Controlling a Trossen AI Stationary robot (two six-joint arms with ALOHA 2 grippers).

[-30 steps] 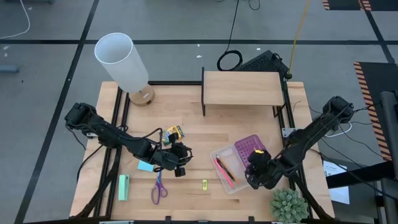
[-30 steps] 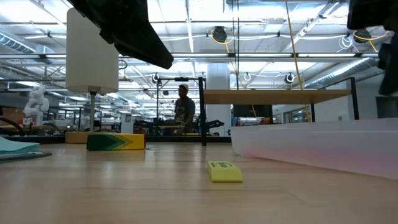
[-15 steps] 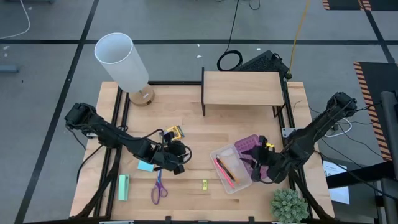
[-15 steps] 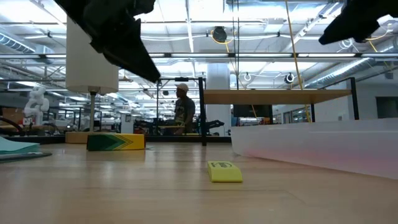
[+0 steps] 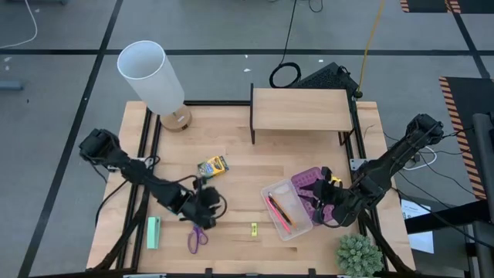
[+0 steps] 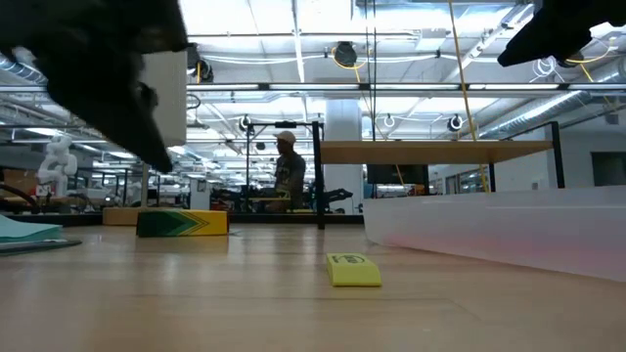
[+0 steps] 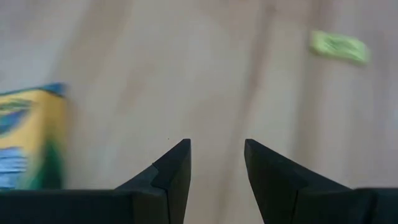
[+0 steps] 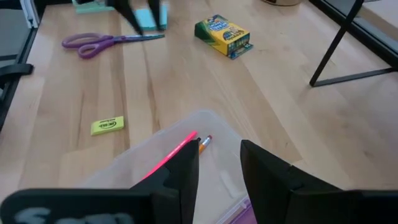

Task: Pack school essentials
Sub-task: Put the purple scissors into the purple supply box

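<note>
we see the left claw low over the desk, near the handles of the purple-handled scissors, which lie flat toward the desk's front edge; its fingers stand slightly spread with bare wood showing between them, pinching nothing. the yellow crayon box lies well behind it (in the left wrist view it shows as a blurred yellow and green shape). the light-blue square note pad shows in the right wrist view just beside the scissors' blades, partly behind the blurred left arm. the tiny yellow piece lies alone between the scissors and the clear plastic box. inside that box we find the pink pen and the orange pencil side by side, with a purple lid at its right end. the right claw hangs at that right end, fingers parted and holding nothing. a white lamp and a wooden shelf stand at the back of the desk.
</note>
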